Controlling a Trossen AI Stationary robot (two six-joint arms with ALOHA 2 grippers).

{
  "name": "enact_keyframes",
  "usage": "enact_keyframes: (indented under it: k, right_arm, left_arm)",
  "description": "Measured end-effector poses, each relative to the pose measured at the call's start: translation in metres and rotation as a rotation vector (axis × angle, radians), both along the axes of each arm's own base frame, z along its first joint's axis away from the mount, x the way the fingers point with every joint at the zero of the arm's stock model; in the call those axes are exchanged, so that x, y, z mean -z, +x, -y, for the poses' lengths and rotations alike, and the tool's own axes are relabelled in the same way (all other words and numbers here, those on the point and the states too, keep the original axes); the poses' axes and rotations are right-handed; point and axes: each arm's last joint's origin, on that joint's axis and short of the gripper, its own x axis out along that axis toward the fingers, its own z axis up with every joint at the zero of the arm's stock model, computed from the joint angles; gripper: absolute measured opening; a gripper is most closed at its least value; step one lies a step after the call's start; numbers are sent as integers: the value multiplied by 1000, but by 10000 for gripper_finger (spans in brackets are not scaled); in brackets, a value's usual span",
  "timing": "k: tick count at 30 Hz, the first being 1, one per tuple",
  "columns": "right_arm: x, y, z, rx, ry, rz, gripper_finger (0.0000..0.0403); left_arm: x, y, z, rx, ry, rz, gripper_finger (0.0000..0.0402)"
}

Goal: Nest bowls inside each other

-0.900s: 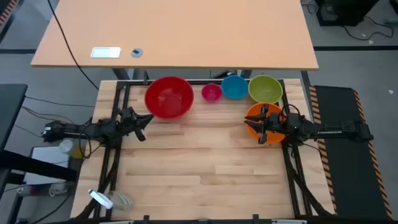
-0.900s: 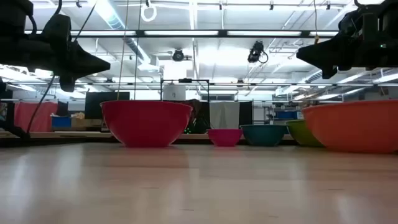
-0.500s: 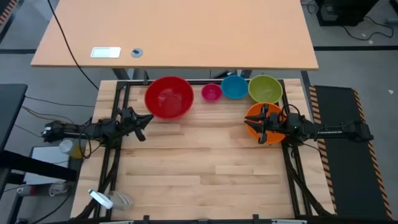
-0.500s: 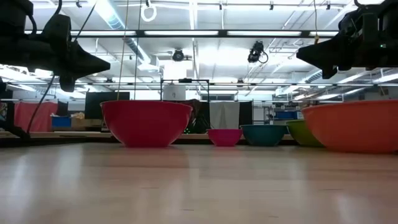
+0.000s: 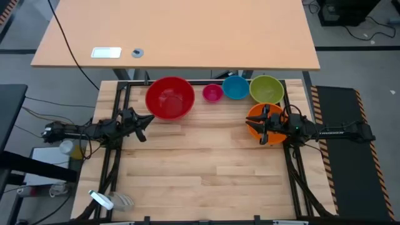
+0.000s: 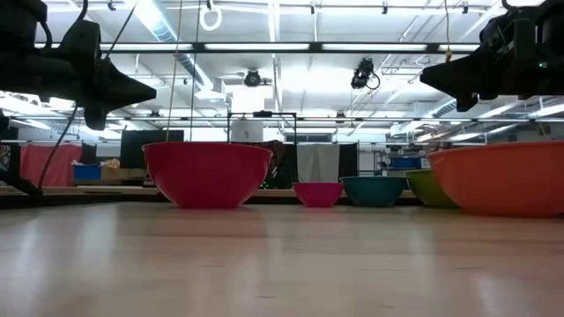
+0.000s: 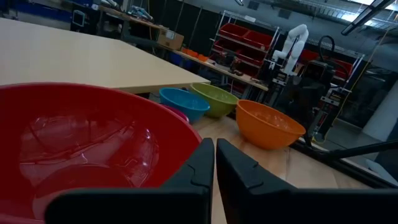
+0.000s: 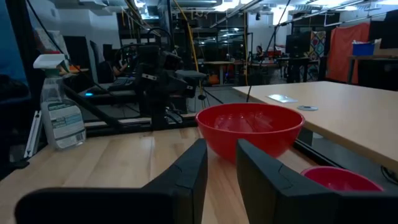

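Note:
Five bowls stand on their bases on the wooden table. Along the far edge are the red bowl (image 5: 170, 97), the small pink bowl (image 5: 212, 92), the blue bowl (image 5: 235, 87) and the yellow-green bowl (image 5: 267, 88). The orange bowl (image 5: 267, 119) stands nearer, at the right. My left gripper (image 5: 149, 120) hovers shut just near-left of the red bowl (image 7: 81, 143), pointing level at it. My right gripper (image 5: 261, 127) hangs level above the orange bowl (image 6: 502, 176), well clear of its rim. A narrow gap (image 8: 221, 146) between its fingers holds nothing.
A beige desk (image 5: 187, 37) stands beyond the far edge. Black frame rails (image 5: 294, 169) run along the table's left and right sides. A spray bottle (image 8: 59, 106) stands on the table's near left corner. Bare wood (image 5: 200, 175) fills the rest of the near half of the table.

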Motion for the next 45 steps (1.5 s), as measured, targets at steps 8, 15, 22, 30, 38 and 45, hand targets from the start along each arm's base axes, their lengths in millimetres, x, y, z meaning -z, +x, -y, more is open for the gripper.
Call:
enact_keyframes:
  k: [8,15,22,30,38,45]
  right_arm:
    - [0,0,0,0,0,0,93]
    - [0,0,0,0,0,0,93]
    - [0,0,0,0,0,0,93]
    - [0,0,0,0,0,0,93]
    - [0,0,0,0,0,0,93]
    - [0,0,0,0,0,0,93]
  left_arm:
    - [0,0,0,0,0,0,20]
    - [0,0,0,0,0,0,20]
    - [0,0,0,0,0,0,20]
    - [-11,-1,0,8,-101,172,20]
    - [-27,-5,0,1,-34,307,20]
    - [-29,-6,0,14,-96,365,20]
